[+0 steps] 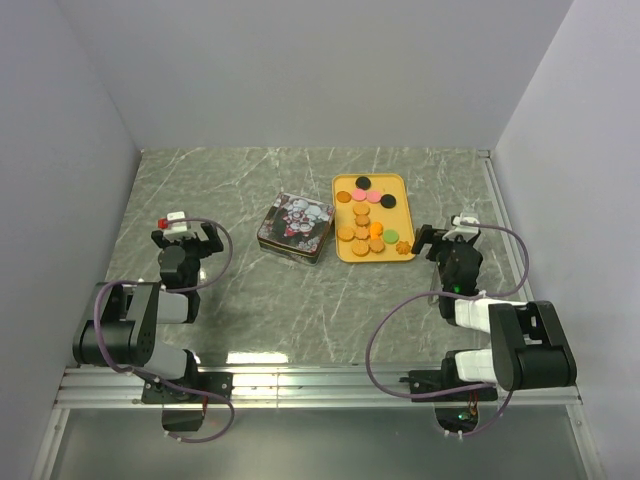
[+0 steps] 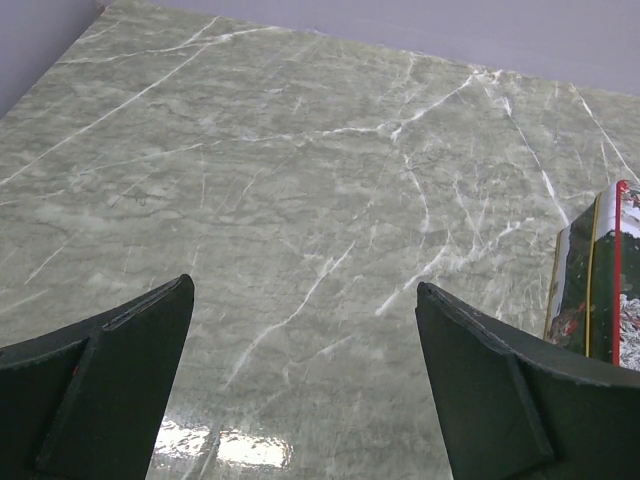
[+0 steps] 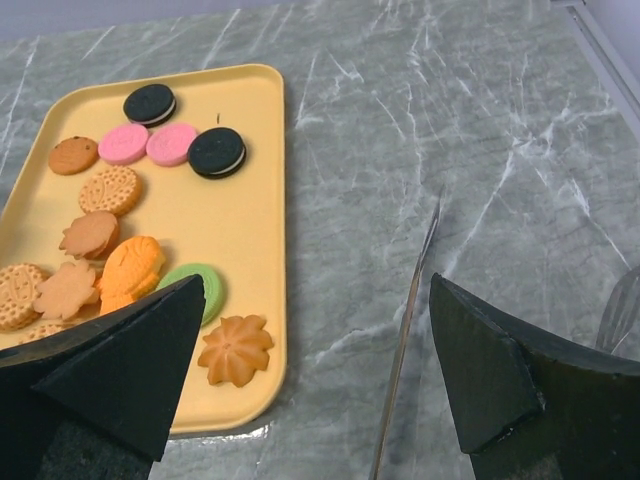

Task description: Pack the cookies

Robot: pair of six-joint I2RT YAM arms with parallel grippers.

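Marble tabletop (image 1: 250, 310): cookies (image 1: 365, 220) lengthwise near-to-far down tray (image 1: 402, 222); left hand (image 2: 305, 283), right hand (image 3: 318, 282) agape.

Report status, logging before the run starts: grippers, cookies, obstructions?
Left gripper open, empty. Right gripper open, empty. Cookies on yellow tray; tin closed beside it. No obstruction seen.

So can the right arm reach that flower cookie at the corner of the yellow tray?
Probably yes. The right gripper is open and sits just beside the tray, with the flower cookie lying uncovered close to it. Nothing stands between them.
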